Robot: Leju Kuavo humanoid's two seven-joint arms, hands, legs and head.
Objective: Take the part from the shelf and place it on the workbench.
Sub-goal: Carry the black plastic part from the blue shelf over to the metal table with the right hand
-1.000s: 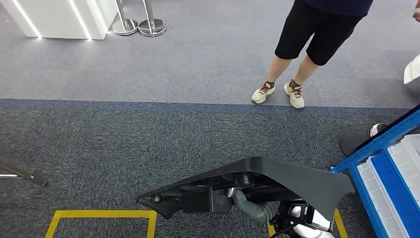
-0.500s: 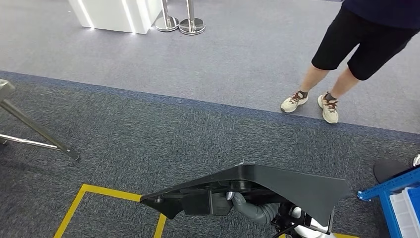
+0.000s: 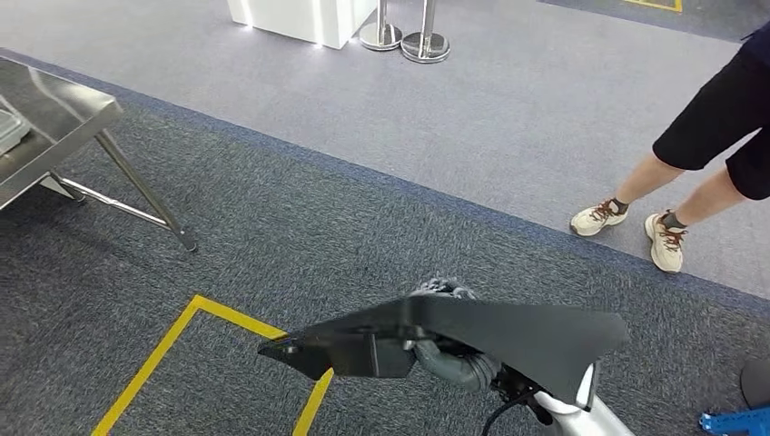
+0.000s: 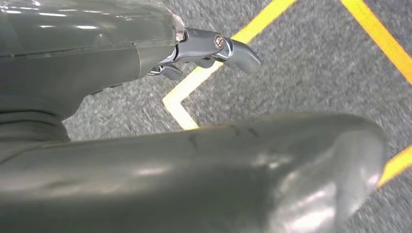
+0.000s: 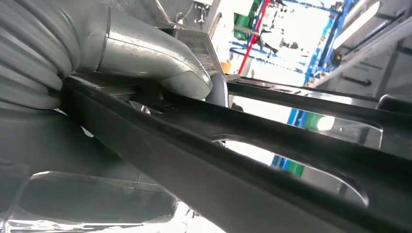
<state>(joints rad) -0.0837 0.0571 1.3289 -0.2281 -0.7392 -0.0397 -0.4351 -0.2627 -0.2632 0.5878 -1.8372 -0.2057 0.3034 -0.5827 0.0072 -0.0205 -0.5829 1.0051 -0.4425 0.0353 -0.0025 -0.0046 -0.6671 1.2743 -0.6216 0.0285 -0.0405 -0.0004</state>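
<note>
The part is a flat black plastic panel with pointed ends, carried level above the carpet at the bottom of the head view. My right hand grips it from underneath, with the silver forearm behind. In the right wrist view the grey thumb presses on the black part. The steel workbench stands at the far left on slanted legs. My left hand hangs over the floor holding nothing, its fingers stretched out apart from the thumb.
A person in black shorts and pale shoes stands at the right. A corner of the blue shelf shows at the bottom right. Yellow floor tape marks a box below the part. A white counter and two stanchions stand far back.
The whole view has swung to the left: the workbench has come in at the left, and the person and blue shelf have slid right. The part stays in my right hand.
</note>
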